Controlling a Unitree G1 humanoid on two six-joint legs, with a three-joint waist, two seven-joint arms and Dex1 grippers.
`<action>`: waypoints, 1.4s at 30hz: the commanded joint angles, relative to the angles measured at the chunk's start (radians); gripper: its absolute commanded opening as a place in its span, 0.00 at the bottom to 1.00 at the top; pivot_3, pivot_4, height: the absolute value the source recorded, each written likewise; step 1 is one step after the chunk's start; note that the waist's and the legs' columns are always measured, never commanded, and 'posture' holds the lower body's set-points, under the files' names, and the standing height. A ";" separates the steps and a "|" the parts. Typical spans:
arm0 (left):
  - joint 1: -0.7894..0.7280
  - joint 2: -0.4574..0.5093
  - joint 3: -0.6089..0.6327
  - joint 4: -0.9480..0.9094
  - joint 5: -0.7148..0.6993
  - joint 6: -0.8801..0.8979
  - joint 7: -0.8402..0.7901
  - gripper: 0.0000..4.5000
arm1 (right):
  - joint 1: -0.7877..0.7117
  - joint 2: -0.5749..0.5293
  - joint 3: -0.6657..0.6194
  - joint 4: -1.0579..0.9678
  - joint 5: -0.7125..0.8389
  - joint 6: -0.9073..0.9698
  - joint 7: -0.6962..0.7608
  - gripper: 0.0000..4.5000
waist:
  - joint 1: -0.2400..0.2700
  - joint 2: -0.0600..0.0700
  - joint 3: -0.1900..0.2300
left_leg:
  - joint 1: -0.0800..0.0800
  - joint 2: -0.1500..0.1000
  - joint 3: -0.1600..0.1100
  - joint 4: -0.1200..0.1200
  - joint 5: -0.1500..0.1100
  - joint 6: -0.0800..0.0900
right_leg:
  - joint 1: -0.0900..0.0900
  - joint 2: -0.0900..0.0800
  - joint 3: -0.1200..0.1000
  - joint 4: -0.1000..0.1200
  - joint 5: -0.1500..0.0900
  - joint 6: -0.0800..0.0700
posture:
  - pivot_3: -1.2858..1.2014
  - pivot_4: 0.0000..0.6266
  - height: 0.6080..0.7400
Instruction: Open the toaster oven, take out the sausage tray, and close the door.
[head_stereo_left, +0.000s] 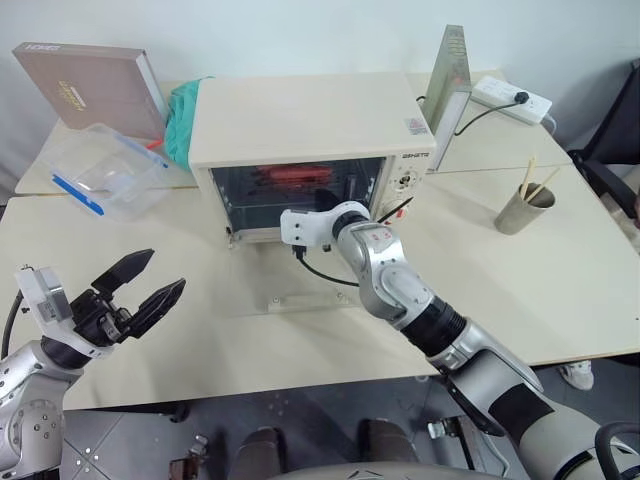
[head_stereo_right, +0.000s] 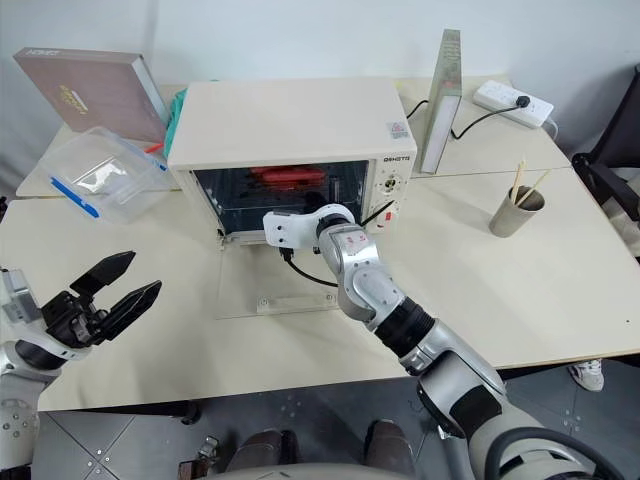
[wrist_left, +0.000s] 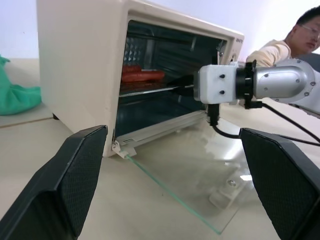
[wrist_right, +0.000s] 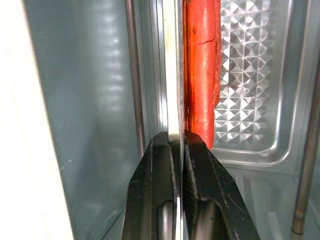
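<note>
One step done, we see the clear glass door (head_stereo_right: 290, 285) flat on the surface, right tool (wrist_right: 179, 145) clamped on the ribbed silvery sausage tray's (wrist_right: 250, 100) rim inside the cream-white boxy toaster oven (head_stereo_right: 290, 125), left tool (head_stereo_right: 112, 290) spread wide and empty; pull-out and closing remain.

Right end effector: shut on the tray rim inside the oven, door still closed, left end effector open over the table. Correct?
Not quite. The door is open, lying flat on the table in front of the toaster oven; the left wrist view shows it. Otherwise right: the right end effector is shut on the sausage tray rim, and the left end effector is open.
</note>
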 joint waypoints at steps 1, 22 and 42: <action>-0.012 0.016 -0.004 -0.006 0.011 -0.013 -0.010 1.00 | 0.049 -0.028 -0.019 -0.126 -0.009 -0.025 0.036 0.01 | 0.001 0.000 0.000 | 0.000 0.000 0.000 0.000 0.000 0.000 | 0.000 0.000 0.000 0.000 0.000 0.000 | 0.52 0.24 1.00; -0.106 0.054 -0.056 0.104 0.061 -0.015 -0.046 1.00 | 0.344 -0.194 -0.117 -0.554 -0.075 -0.153 0.153 0.01 | 0.028 0.000 0.000 | -0.001 0.000 0.001 0.001 0.000 0.000 | 0.001 0.000 0.000 -0.002 0.000 0.000 | 0.52 0.24 1.00; -0.118 0.059 -0.062 0.110 0.079 -0.004 -0.051 1.00 | 0.508 -0.229 -0.227 -0.569 -0.040 -0.388 -0.001 0.01 | 0.032 -0.001 0.000 | -0.001 0.000 0.001 0.001 0.000 0.000 | 0.001 0.000 -0.001 -0.004 0.000 0.000 | 0.52 0.24 1.00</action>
